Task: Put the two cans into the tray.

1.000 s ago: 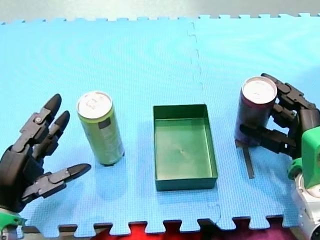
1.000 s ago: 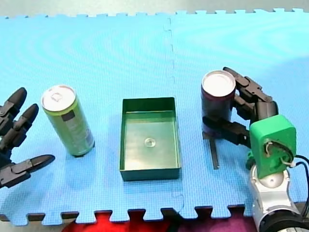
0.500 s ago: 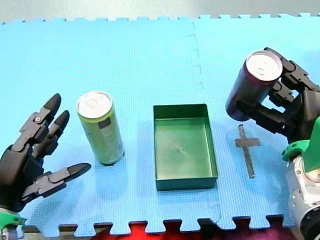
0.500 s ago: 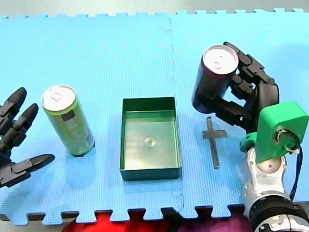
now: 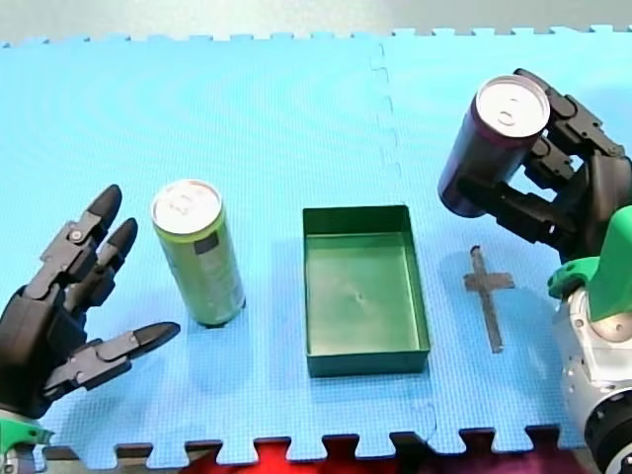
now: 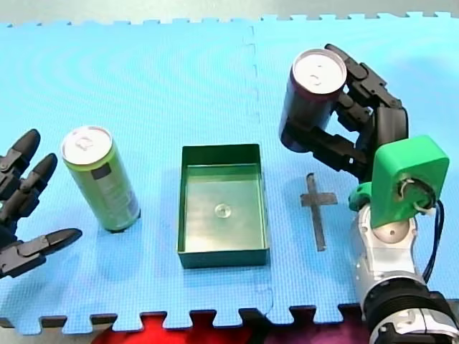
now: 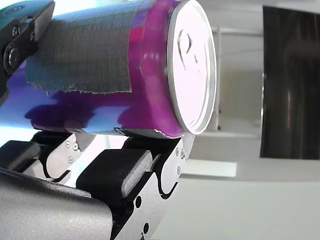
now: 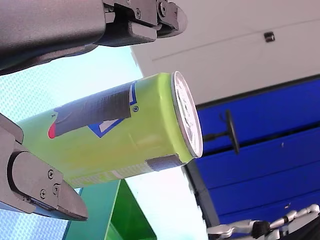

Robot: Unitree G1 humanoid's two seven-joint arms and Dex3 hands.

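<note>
Right hand [image 5: 558,188] gripped the purple can [image 5: 494,148], tilted, over the mat's [image 5: 247,118] right side; it might've slipped out short of the tray [image 5: 355,215]. Left hand [image 5: 59,306] empty at left edge.

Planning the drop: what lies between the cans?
The green tray, in both head views. Right hand holds the purple can aloft; left hand is beside the green can.

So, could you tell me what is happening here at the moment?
The robot's right hand holds the purple can tilted in the air, to the right of the green tray. The green can stands upright on the blue mat left of the tray, with the left hand open beside it, not touching. Neither can is in the tray yet.
</note>
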